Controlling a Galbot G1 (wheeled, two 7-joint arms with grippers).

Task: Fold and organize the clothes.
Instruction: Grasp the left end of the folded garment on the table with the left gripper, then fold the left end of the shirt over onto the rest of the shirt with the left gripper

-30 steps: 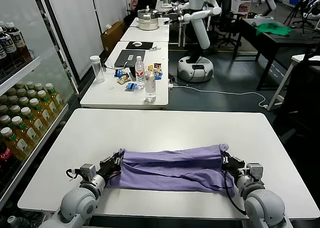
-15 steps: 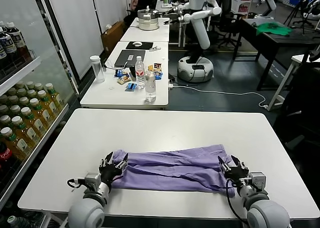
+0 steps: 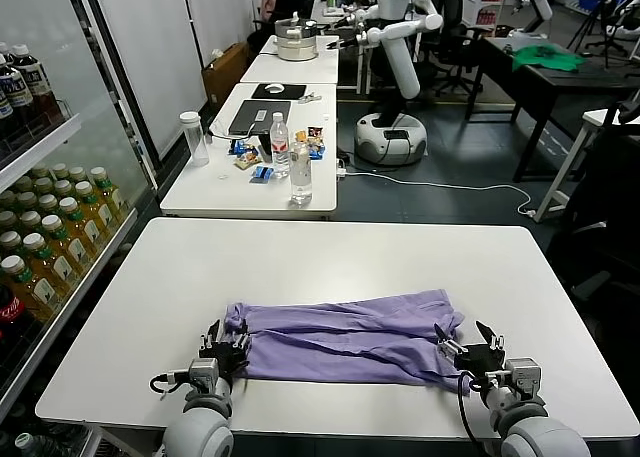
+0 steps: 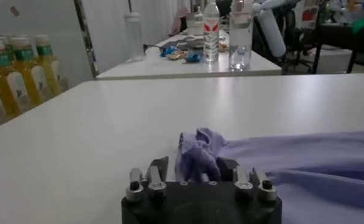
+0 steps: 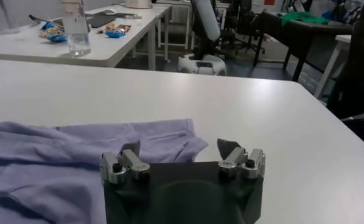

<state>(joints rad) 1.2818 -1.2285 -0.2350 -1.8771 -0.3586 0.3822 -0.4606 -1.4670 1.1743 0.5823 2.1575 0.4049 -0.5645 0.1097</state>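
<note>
Lavender T-shirt [image 3: 345,329] lies as a long folded band across the near part of the white worktop [image 3: 330,257]. Left hand [image 3: 224,345] and right hand [image 3: 465,352] sit at its two ends, fingers spread, holding nothing. For the next fold, only the left hand should pinch its end and pull the cloth to the left, while the right hand stays open and empty.
</note>
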